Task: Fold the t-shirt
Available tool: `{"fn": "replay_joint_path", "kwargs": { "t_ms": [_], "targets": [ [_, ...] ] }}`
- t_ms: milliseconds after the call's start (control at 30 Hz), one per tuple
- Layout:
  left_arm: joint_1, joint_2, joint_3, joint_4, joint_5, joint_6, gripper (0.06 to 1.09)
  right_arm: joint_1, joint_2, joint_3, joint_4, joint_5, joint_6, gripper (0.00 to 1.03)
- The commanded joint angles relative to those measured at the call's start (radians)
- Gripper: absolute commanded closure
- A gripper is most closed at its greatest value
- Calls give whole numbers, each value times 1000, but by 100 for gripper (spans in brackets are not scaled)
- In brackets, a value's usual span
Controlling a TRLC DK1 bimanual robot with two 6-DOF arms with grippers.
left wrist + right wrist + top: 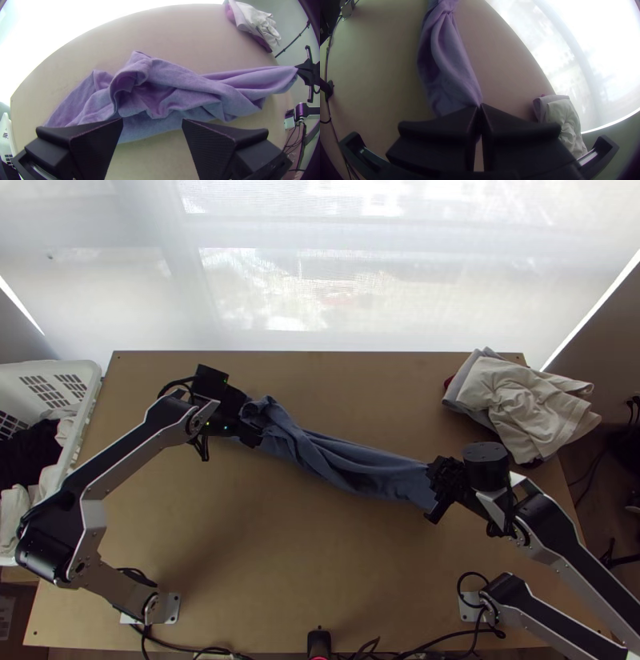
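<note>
The blue t-shirt (344, 462) lies bunched in a long twisted strip across the table in the top view. At its left end my left gripper (250, 422) is over the cloth. The left wrist view shows the left gripper (152, 123) with fingers wide apart, the crumpled t-shirt (166, 90) beyond them and nothing gripped. My right gripper (436, 492) is at the strip's other end. In the right wrist view the right gripper (480, 108) is shut on an edge of the t-shirt (448, 66), which stretches away from it.
A pile of cream and grey cloths (520, 404) lies at the table's back right corner. A white basket (80, 412) holding dark and light clothes stands off the table's left side. Cables (376, 654) run along the near edge of the table (304, 580).
</note>
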Motion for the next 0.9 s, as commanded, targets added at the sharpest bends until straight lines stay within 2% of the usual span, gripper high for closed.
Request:
{"fn": "replay_joint_path", "kwargs": {
  "t_ms": [0, 500, 567, 867],
  "targets": [
    [1, 44, 2, 36, -11, 18, 23, -2, 0, 3, 1, 0, -2, 100],
    [-2, 122, 53, 64, -43, 33, 23, -2, 2, 5, 1, -2, 1, 100],
    [-2, 131, 53, 64, -44, 36, 29, -3, 0, 5, 1, 0, 1, 100],
    [-2, 151, 48, 64, -46, 39, 29, -5, 2, 9, 1, 0, 3, 100]
  ]
}}
